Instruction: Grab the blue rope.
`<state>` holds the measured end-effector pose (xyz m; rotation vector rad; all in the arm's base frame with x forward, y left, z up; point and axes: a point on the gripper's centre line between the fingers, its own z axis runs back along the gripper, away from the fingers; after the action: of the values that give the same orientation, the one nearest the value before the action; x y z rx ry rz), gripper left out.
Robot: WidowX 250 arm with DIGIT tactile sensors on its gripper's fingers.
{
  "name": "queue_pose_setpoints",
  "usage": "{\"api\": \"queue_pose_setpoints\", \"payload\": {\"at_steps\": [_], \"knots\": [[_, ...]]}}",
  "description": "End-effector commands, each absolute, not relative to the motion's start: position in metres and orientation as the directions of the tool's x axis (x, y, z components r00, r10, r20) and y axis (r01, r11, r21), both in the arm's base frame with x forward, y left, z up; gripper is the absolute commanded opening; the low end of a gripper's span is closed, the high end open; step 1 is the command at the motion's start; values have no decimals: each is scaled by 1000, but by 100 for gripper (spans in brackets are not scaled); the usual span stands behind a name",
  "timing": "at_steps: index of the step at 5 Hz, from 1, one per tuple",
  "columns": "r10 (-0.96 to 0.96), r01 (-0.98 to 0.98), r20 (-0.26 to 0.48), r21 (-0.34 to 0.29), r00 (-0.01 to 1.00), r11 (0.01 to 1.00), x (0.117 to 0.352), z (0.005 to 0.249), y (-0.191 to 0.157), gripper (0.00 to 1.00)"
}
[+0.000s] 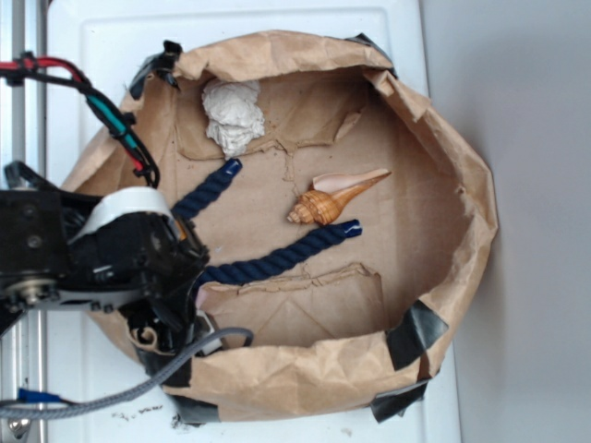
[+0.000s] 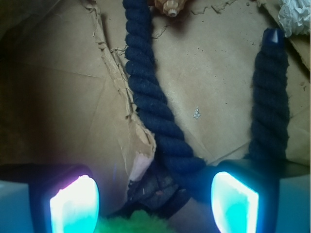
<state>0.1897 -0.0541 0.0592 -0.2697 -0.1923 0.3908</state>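
Navy blue rope (image 2: 155,111) is lying between the gripper's (image 2: 154,201) spread-open fingers (image 2: 233,201); closing off-centre, they're risking pinching torn paper (image 2: 138,141) instead.

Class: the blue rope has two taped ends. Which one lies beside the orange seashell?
The rope end just below the seashell; the other end lies near the white lump.

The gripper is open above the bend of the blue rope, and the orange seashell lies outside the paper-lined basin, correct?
Not quite. The exterior view shows the orange seashell inside the paper-lined basin, beside the blue rope. The gripper is open above the rope's bend.
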Motion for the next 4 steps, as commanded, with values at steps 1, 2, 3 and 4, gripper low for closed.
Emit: {"api": "queue_pose_setpoints", "payload": {"at_steps": [1,2,3,4], "knots": [[469,-426,94,-293,878,856,198,71,-59,100],[521,-474,111,-290,846,832,210,69,-66,100],[558,-509,124,-286,820,812,214,70,-65,100],[558,-509,124,-286,820,812,214,70,-65,100]]}}
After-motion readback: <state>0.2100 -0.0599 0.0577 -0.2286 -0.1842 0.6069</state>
